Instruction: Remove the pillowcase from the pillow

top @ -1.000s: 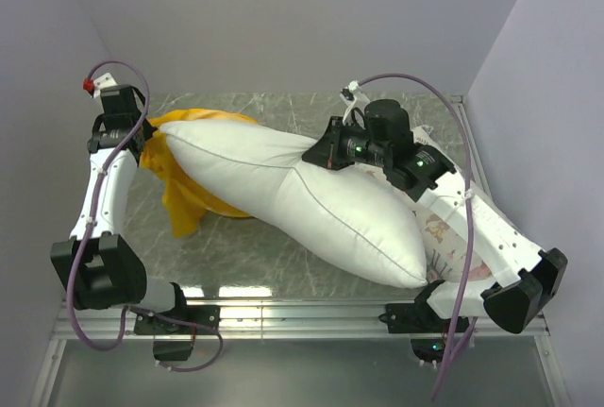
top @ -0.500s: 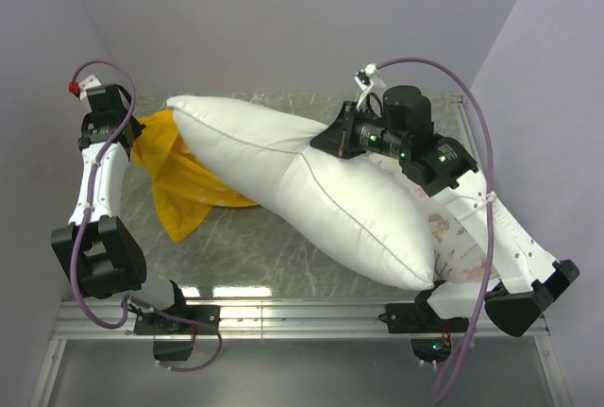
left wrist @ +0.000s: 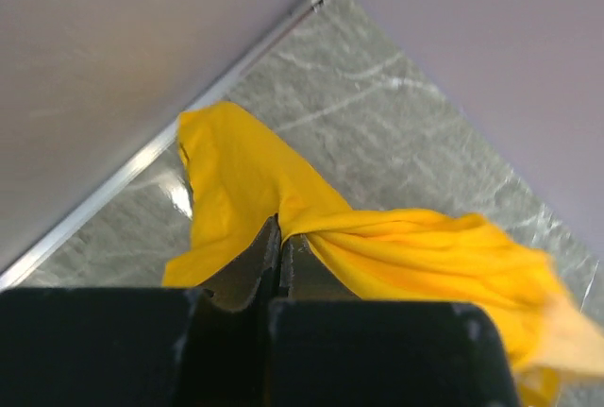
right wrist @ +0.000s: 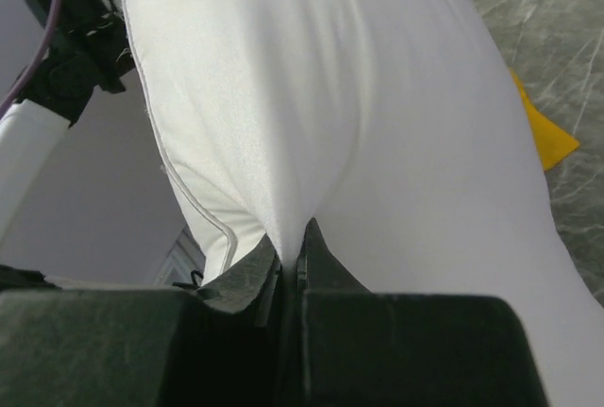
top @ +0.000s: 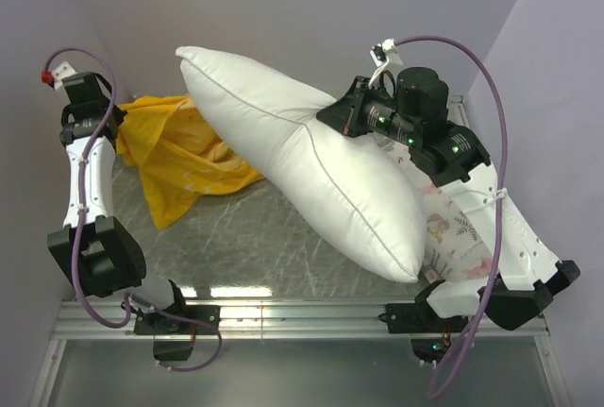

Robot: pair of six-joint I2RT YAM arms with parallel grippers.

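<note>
The plain white pillow (top: 311, 171) hangs tilted across the middle, its far end raised, its near end low by the front right. My right gripper (top: 332, 116) is shut on a pinch of the pillow (right wrist: 311, 114) near its middle seam. The yellow pillowcase (top: 179, 157) lies crumpled on the marble table at the left, off the pillow. My left gripper (top: 115, 128) is shut on a bunched fold of the pillowcase (left wrist: 377, 237) close to the left wall.
A white pillow printed with small animals and leaves (top: 453, 232) lies under my right arm at the right. The grey marble table (top: 255, 237) is ringed by lilac walls. A metal rail (top: 283, 308) runs along the front edge.
My right gripper has lifted the pillow almost straight up. My left gripper has pulled the pillowcase left, and it has slid off the pillow's end.
</note>
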